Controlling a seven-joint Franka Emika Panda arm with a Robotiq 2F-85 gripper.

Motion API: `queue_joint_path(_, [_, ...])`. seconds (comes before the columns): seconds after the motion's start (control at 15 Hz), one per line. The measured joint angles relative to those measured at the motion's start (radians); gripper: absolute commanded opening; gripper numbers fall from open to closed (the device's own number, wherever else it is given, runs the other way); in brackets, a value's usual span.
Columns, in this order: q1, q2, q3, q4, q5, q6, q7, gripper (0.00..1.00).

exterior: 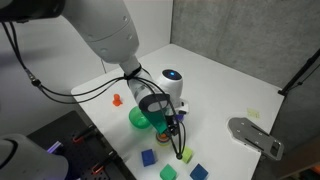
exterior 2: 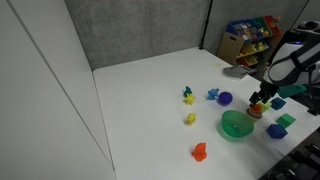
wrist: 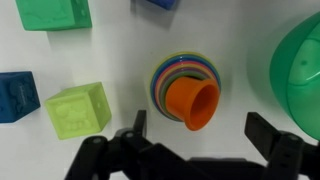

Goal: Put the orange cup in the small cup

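Wrist view: end effector (wrist: 200,140) spread wide, gripping nothing, at 6 o'clock of the orange cup (wrist: 192,103). Orange cup tipped sideways atop the small cup (wrist: 166,72), mouth toward 5 o'clock. Green bowl (wrist: 300,80) at 3 o'clock on the bench (wrist: 120,45).

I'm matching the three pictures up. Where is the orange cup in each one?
In an exterior view: orange cup low centre, just right of the green bowl.
In an exterior view: far right, above-right of the bowl.
Wrist view: centre, lying tipped on the small cup.
Shared landmark: the green bowl.
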Motion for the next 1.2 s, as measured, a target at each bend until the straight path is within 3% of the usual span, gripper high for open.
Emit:
queue_joint_path(0.6, [-0.081,-0.047,0.165,-0.015,0.173,-0.001,-0.132,1.00])
queue_joint_path(1.2, [-0.103,-0.041,0.180,-0.030,0.222,-0.018,-0.181,1.00])
